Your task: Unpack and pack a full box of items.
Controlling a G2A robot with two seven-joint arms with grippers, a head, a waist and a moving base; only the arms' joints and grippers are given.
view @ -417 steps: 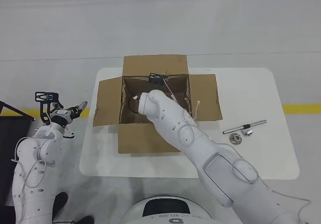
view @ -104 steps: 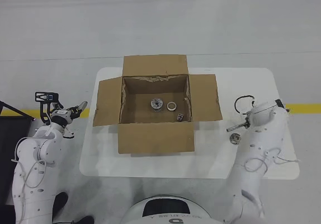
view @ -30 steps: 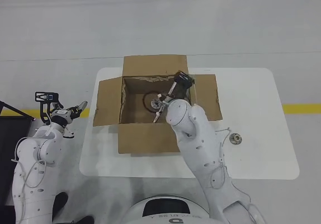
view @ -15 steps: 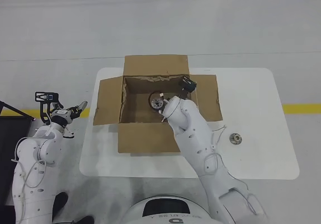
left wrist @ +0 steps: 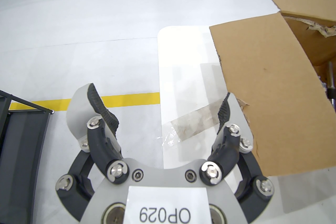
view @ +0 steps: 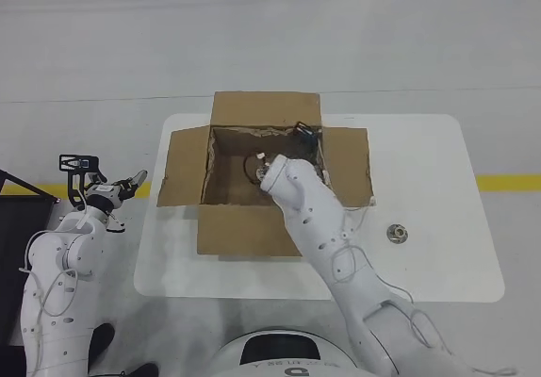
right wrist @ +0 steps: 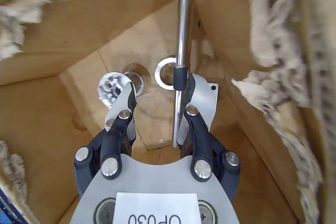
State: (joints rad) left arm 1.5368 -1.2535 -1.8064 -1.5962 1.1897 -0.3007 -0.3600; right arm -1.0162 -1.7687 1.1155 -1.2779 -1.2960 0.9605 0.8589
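Evidently packing nears its end — fingers [right wrist: 200, 93] of the right gripper [right wrist: 160, 86] gape empty beside the metal rod [right wrist: 183, 25] in the cardboard box [view: 252, 231] — one round fitting [view: 397, 232] sits on the desk [view: 440, 170].

The box [right wrist: 78, 12] is matt brown cardboard, its torn edges fuzzy and rough. The rod [right wrist: 183, 25] is smooth polished metal with a matt black sleeve. The ring [right wrist: 158, 74] and hub [right wrist: 109, 87] are shiny metal. The table [view: 421, 188] is smooth, glossy white.
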